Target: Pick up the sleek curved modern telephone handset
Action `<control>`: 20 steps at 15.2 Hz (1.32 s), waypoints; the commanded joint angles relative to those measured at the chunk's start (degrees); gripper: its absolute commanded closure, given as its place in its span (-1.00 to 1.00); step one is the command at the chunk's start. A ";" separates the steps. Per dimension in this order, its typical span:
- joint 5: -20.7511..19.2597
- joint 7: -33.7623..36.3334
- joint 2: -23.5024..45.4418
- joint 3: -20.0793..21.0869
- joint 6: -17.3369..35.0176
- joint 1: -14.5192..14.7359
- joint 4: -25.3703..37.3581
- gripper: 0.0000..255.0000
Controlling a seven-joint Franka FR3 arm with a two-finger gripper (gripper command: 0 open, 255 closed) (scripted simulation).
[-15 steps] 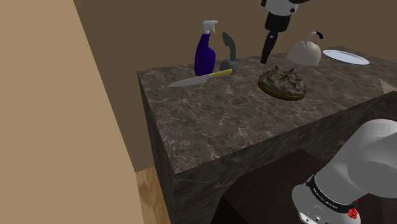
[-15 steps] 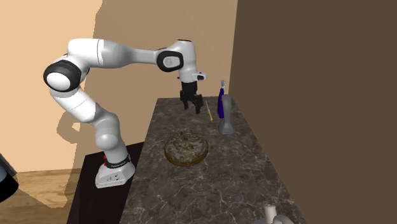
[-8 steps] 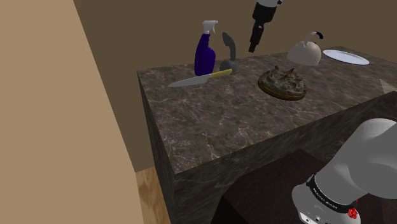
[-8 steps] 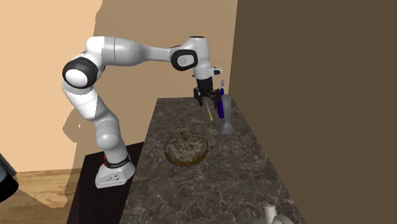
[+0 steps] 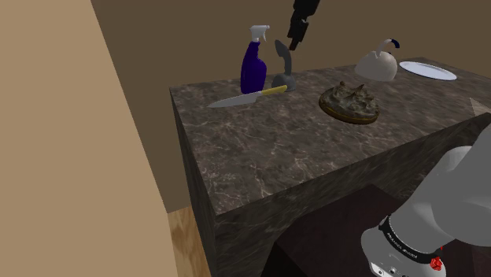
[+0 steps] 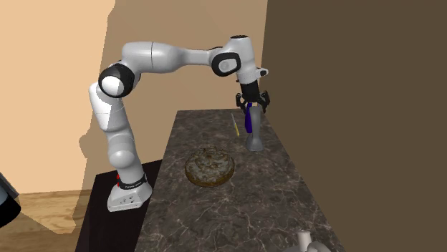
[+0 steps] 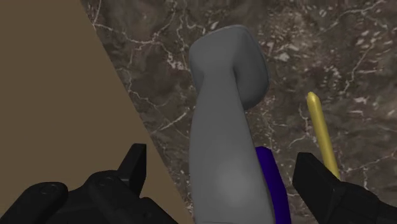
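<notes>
The grey telephone handset [image 5: 283, 64] is seen standing upright on its rounded base at the far side of the dark marbled table [image 5: 267, 149]. It is set close against the brown wall [image 5: 197, 39] and just beside a blue spray bottle [image 5: 252, 67] with a white trigger head. The black claw [image 5: 296, 35] is held in the air above the handset's upper end, pointing down at it. In the wrist view the claw's two fingers [image 7: 133, 167] are shown spread wide, one on either side of the handset, and neither is touching it (nothing is gripped). A knife [image 5: 245, 97] with a yellow handle is laid flat on the table, its handle end near the handset's base and its blade pointing towards the shoulder view's left. Towards that view's right a round brown pie [image 5: 348, 102] is set. Beyond it a white kettle [image 5: 376, 63] and a white plate [image 5: 427, 70] are placed well apart from the handset.
</notes>
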 commanded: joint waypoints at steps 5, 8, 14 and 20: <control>0.49 -1.26 0.29 0.03 4.20 0.01 -3.45 -1.00; 0.46 -1.24 0.22 0.04 6.20 0.02 -5.52 -1.00; 0.48 -1.20 0.31 0.06 6.22 0.04 -5.45 1.00; 0.47 -1.24 0.24 0.03 5.42 0.02 -4.73 1.00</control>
